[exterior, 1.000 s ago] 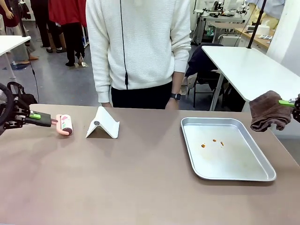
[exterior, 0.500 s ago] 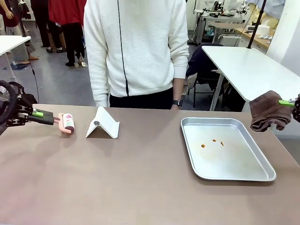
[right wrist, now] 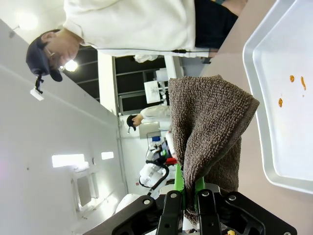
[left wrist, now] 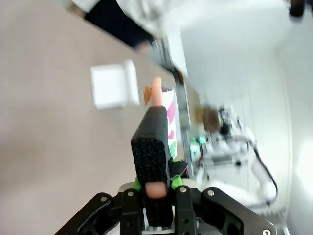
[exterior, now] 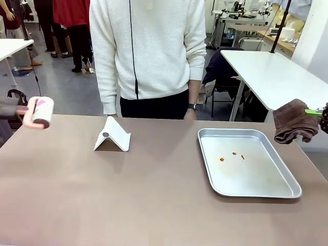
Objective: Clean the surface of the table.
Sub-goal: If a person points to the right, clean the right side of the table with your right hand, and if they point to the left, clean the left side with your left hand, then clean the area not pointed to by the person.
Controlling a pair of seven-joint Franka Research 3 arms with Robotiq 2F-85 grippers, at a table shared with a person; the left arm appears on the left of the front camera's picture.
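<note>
The brownish table spans the front view. At its far left edge a pink-handled lint roller hangs tilted above the top. In the left wrist view my left gripper is shut on the roller's pink handle, with the roller head beyond it. At the right edge, my right gripper is shut on a brown cloth held in the air beside the table. The right wrist view shows that cloth draped from my right gripper.
A shallow metal tray with small orange spots lies on the right half. A folded white stand sits at the back left. A person in a white sweater stands at the far edge. A white table is behind right.
My left gripper has lifted the lint roller off the table, up and to the left, to the picture's edge. The right arm and cloth have not moved.
</note>
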